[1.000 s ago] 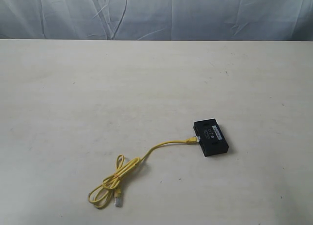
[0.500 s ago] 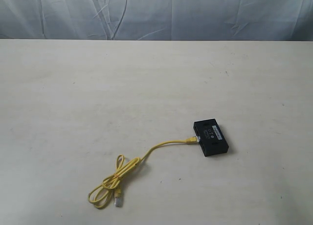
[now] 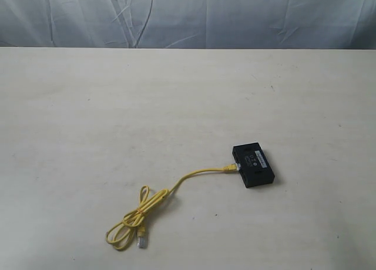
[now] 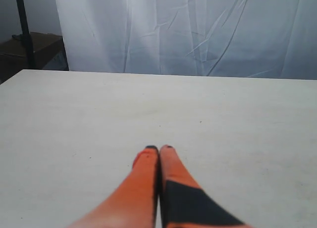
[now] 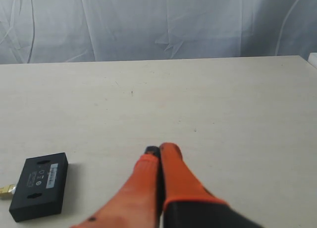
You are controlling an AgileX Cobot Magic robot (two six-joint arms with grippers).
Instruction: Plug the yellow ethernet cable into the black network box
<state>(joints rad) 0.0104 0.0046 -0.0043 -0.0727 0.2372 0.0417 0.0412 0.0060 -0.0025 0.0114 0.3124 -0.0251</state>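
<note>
I see the thin, partly looped yellow ethernet cable (image 3: 227, 168), one plug touching the flat black network box (image 3: 252, 164). The box lies beside my right gripper (image 5: 159, 148), apart from it. The jaws of that gripper and of my left gripper (image 4: 159, 148) are pressed together, empty.

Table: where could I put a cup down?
The table is bare from the white curtain down to the black network box, and right of the box. Crowded: front centre, where the yellow ethernet cable loops to the box.
</note>
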